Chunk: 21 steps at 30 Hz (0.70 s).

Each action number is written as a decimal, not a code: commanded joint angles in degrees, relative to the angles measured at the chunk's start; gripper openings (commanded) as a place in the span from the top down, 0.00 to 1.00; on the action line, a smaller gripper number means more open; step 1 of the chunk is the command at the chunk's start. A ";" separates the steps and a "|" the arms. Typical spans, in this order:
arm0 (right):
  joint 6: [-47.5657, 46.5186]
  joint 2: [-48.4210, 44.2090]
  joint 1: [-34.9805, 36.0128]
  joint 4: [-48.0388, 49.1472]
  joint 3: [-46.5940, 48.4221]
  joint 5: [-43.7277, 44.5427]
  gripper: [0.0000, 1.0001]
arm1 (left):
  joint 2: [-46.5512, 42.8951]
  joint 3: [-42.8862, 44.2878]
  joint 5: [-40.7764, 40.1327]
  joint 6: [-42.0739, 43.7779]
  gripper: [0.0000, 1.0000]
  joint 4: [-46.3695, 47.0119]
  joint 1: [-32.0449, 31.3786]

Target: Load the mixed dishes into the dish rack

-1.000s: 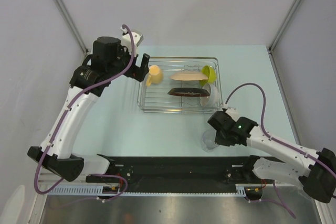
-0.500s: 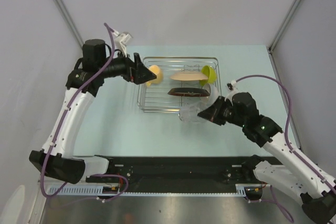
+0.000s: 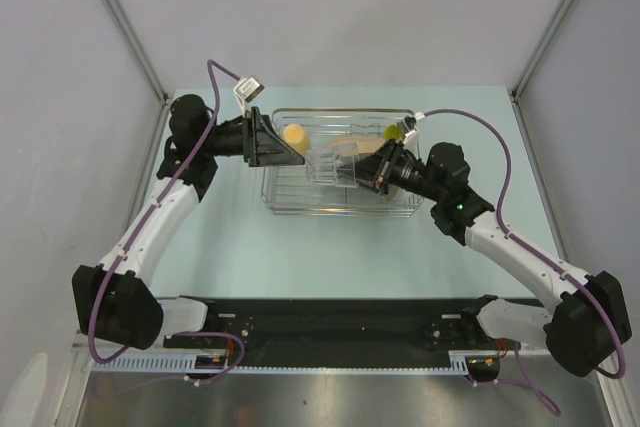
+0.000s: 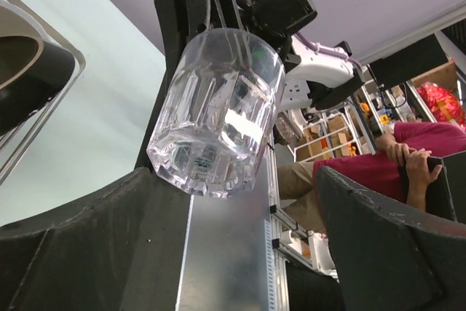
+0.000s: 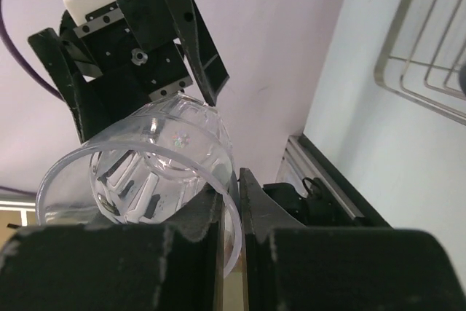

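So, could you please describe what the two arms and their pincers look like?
The left arm and right arm have white shells with black joints and bases. Each carries a purple cable. The left pincer and right pincer are black. A small green light glows on the right arm.

We find the right gripper pinching the rim of the small clear glass, which is tipped with its mouth toward the camera. Behind its base, the left gripper has its fingers spread wide. A corner of the dish rack shows at upper right.
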 commanded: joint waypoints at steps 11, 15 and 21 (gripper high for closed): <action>3.64 1.70 0.91 10.58 4.79 -3.20 1.00 | -0.72 4.12 -1.83 10.92 0.00 -7.73 -4.16; 3.72 2.75 1.52 11.11 4.96 -2.94 1.00 | -0.02 5.27 -2.00 10.84 0.00 -7.74 -5.13; 5.48 6.61 3.27 16.11 4.88 -2.24 1.00 | 0.42 6.06 -2.36 9.87 0.00 -6.60 -6.10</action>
